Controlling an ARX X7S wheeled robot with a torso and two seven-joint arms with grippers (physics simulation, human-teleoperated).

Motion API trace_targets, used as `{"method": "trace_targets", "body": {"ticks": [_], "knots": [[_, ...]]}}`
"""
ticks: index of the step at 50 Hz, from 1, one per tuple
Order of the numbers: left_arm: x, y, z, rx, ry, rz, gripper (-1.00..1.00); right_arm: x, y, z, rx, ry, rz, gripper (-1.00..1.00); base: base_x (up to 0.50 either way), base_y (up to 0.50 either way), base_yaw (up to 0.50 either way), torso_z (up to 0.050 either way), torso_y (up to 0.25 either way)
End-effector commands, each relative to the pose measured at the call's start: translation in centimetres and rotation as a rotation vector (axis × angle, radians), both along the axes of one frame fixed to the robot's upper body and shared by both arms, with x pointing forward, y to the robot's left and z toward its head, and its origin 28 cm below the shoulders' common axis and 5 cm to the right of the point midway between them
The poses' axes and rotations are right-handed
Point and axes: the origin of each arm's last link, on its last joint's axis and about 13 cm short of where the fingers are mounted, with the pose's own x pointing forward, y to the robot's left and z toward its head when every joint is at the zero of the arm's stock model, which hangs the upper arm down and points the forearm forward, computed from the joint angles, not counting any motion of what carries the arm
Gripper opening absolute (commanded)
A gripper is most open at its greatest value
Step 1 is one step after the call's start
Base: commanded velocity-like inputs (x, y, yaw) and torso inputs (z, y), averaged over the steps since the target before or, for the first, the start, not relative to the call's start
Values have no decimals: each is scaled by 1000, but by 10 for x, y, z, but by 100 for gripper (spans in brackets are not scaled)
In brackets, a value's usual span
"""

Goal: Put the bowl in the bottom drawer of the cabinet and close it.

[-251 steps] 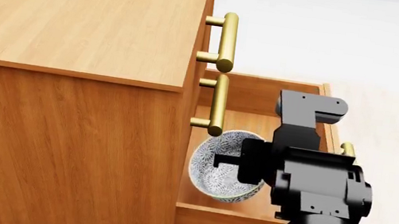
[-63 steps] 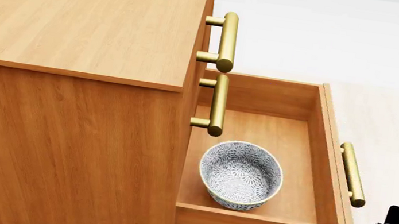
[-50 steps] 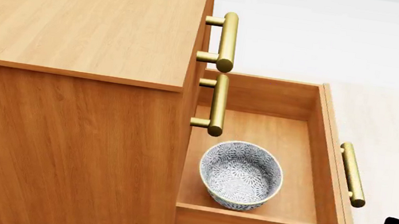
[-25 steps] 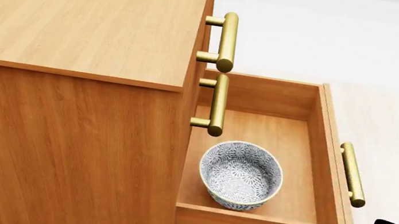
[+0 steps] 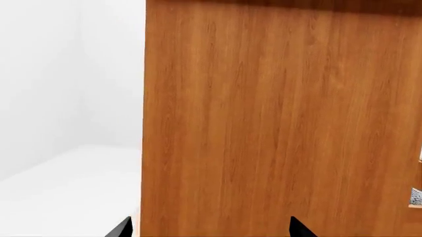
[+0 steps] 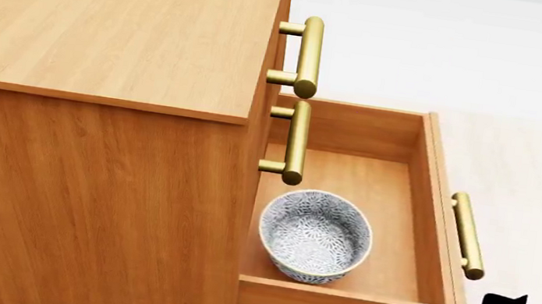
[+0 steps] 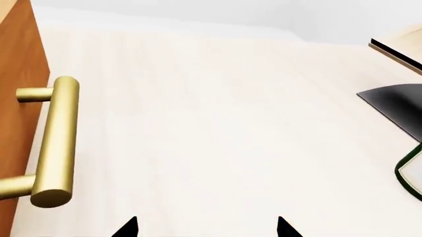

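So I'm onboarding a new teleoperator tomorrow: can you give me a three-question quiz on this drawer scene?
1. True or false: the bowl lies inside the bottom drawer.
2. Multiple choice: the bottom drawer is A) fully shut, B) pulled out from the cabinet, C) removed and lying on the floor.
3. Short answer: is the right gripper holding the drawer's handle?

Key
1. True; it stands upright on the drawer floor.
2. B.
3. No. In the right wrist view the fingertips are spread with bare floor between them, and the handle lies off to one side.
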Motion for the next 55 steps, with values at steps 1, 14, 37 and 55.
{"method": "trace_targets", "body": {"ticks": [1,14,37,55], "knots": [[0,0,-1,2,0,8,100,1,9,-5,17,14,35,100,0,0,0,0,0],[0,0,0,0,0,9,100,1,15,-4,35,5,59,100,0,0,0,0,0],[1,0,0,-2,3,12,100,4,26,-5,44,4,95,100,0,0,0,0,0],[1,0,0,-6,5,12,100,9,38,-9,43,18,141,100,0,0,0,0,0]]}}
